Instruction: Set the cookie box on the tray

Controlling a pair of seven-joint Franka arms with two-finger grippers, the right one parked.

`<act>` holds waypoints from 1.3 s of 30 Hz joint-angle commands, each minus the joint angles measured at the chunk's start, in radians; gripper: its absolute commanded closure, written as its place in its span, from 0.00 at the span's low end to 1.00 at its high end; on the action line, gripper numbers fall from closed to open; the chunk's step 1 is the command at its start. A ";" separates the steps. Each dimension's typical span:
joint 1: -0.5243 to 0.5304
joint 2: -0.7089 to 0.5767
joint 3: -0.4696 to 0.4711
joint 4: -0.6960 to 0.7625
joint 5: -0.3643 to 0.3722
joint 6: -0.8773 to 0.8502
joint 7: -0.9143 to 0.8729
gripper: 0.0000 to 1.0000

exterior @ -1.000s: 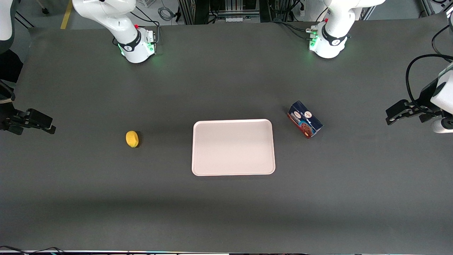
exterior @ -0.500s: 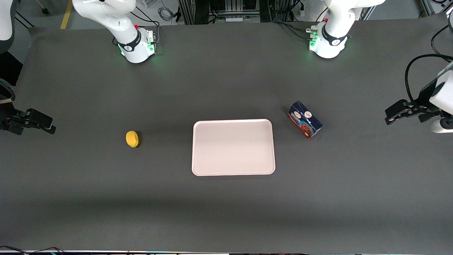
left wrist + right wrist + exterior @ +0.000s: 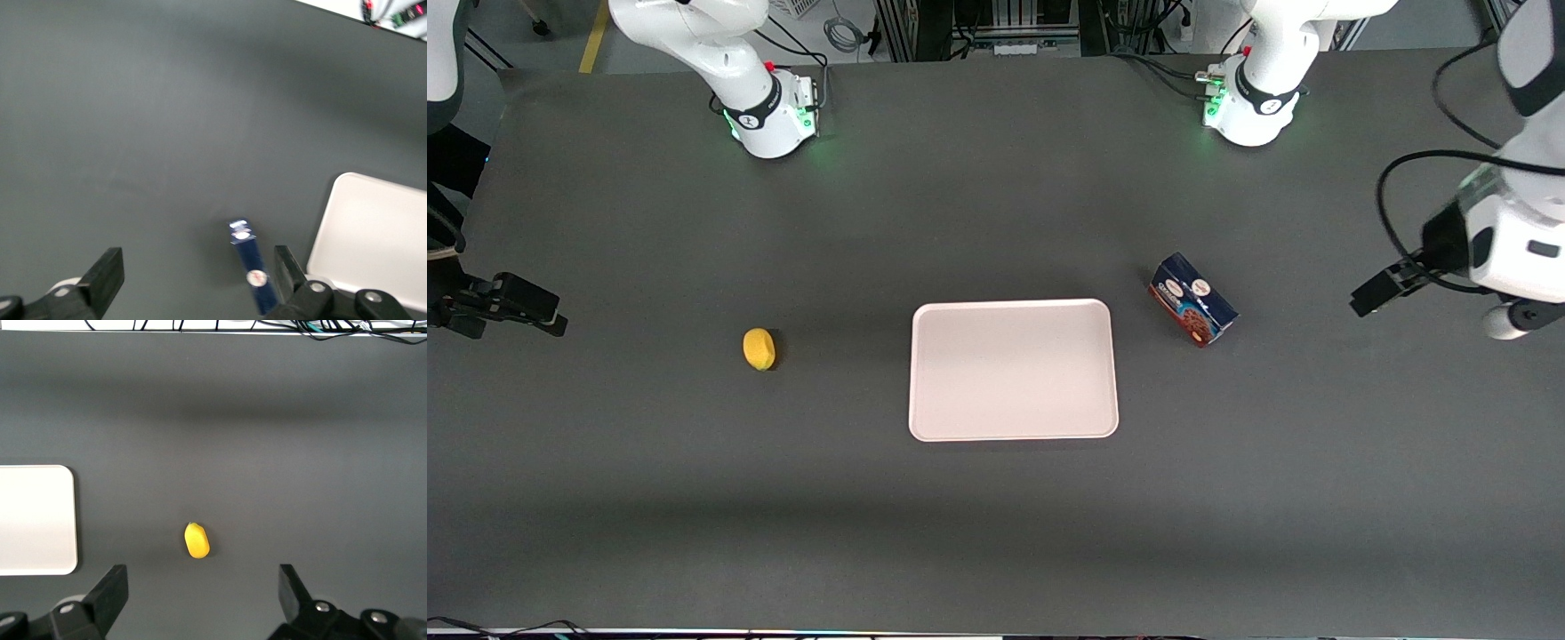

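The cookie box [image 3: 1193, 311] is a small navy carton with a cookie picture. It lies on the dark table beside the short edge of the pale pink tray [image 3: 1014, 369], toward the working arm's end. My left gripper [image 3: 1371, 298] hangs above the table farther toward that end, well apart from the box. In the left wrist view the gripper [image 3: 197, 277] is open with table and the cookie box showing in the gap between its fingers. The cookie box [image 3: 252, 267] shows close to one finger, and a corner of the tray [image 3: 373, 233] lies past it.
A small yellow rounded lump [image 3: 759, 348] sits on the table toward the parked arm's end, apart from the tray. The two arm bases [image 3: 1249, 107] stand at the table edge farthest from the front camera.
My left gripper has moved toward the cookie box and the arm's wrist has swung up into view. The box, tray and yellow lump have not moved.
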 commanded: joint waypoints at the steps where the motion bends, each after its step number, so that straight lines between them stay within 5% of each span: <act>1: -0.029 -0.034 0.005 -0.078 -0.019 -0.009 -0.174 0.00; 20: -0.120 -0.200 -0.002 -0.525 -0.054 0.318 -0.335 0.00; 39: -0.118 -0.186 -0.104 -0.833 -0.048 0.718 -0.427 0.00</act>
